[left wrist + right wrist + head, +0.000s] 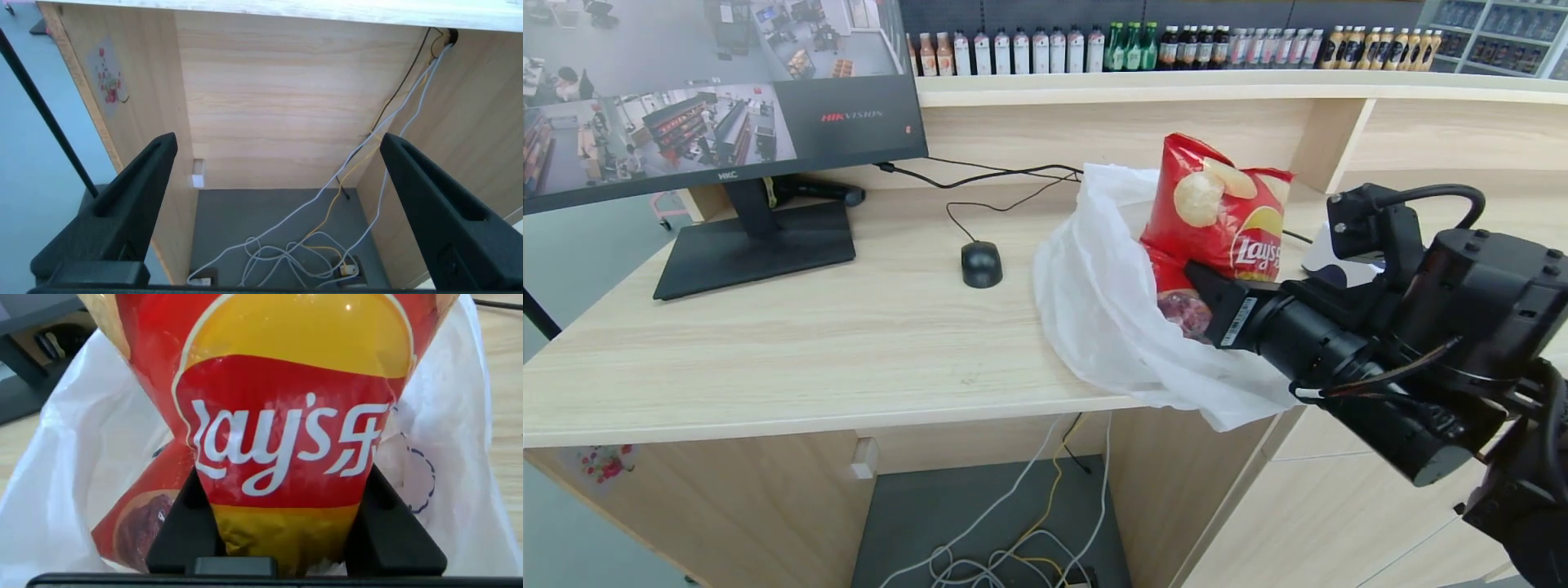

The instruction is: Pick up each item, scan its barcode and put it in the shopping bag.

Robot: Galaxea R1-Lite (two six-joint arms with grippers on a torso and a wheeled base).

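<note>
Chips: red chip bag [1217, 212] held upright, lower end down in the mouth of the shopping bag [1094, 302], right side of the counter [809, 343]. Looked like the drop-in step, scan probably done.
Right gripper [286, 539]: jaws clamped on the chip bag's lower part, one finger each side, likely so it went in bottom first.
Shopping bag: white plastic, slumped open, near corner hanging over the counter edge; another red packet [1176, 306] already inside.
Left gripper [278, 212]: jaws wide apart, gripping nothing, parked low facing the space under the counter, probably just out of the way.
Other stuff: mouse [981, 264] mid-counter, monitor [719, 90] far left, both well apart from the bag.
</note>
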